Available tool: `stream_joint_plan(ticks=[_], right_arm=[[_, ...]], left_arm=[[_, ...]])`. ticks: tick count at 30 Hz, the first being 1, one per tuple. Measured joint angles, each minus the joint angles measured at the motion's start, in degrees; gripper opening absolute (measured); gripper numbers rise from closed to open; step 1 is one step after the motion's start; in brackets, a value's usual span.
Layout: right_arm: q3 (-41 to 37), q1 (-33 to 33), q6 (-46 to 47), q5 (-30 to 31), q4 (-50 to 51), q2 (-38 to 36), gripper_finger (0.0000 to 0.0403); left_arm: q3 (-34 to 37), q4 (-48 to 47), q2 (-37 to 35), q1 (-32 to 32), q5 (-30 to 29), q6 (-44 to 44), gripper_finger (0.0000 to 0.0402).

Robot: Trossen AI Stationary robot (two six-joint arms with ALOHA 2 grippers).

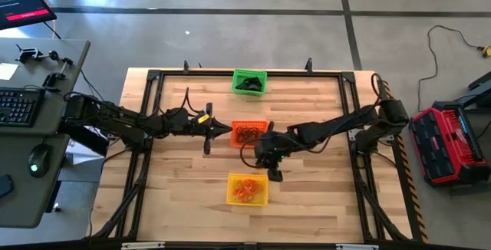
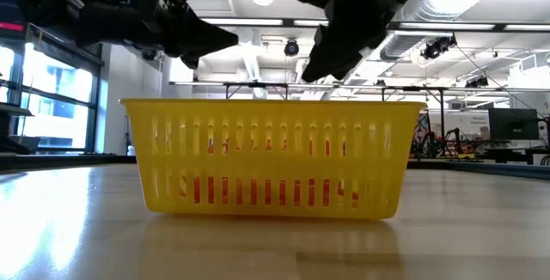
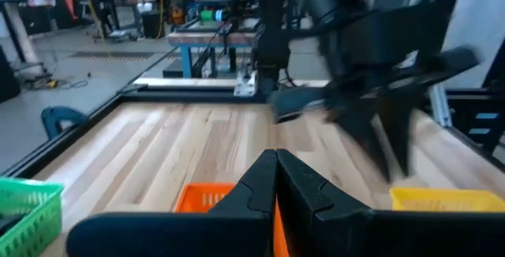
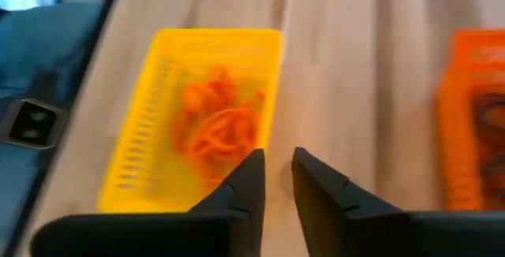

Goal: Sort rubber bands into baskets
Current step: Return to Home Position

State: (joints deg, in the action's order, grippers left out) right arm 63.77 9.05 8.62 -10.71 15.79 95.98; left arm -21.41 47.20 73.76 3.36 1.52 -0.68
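High and low views (wrists too) share yellow basket (image 2: pixel 273 106).

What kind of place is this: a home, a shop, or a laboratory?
Most likely a robotics laboratory or workshop. A framed wooden table stands beside a desk with a keyboard, and the low view shows further workbenches under exposed ceiling ducts.

A keyboard (image 1: pixel 17 106) and mouse (image 1: pixel 38 159) lie on the grey desk (image 1: pixel 31 204) beside the table (image 1: pixel 184 196).

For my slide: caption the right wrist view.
Right end effector, nearly shut, hovers beside the yellow basket holding orange rubber bands.
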Motion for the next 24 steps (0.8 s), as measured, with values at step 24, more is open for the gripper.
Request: stream_joint_plan(ticks=[24], right_arm=[[-31.55,-11.34,-11.62,10.49,-31.92,-21.33,0.0000]], left_arm=[[0.04,-7.81,-8.37,8.66,7.13,-3.96,0.0000]])
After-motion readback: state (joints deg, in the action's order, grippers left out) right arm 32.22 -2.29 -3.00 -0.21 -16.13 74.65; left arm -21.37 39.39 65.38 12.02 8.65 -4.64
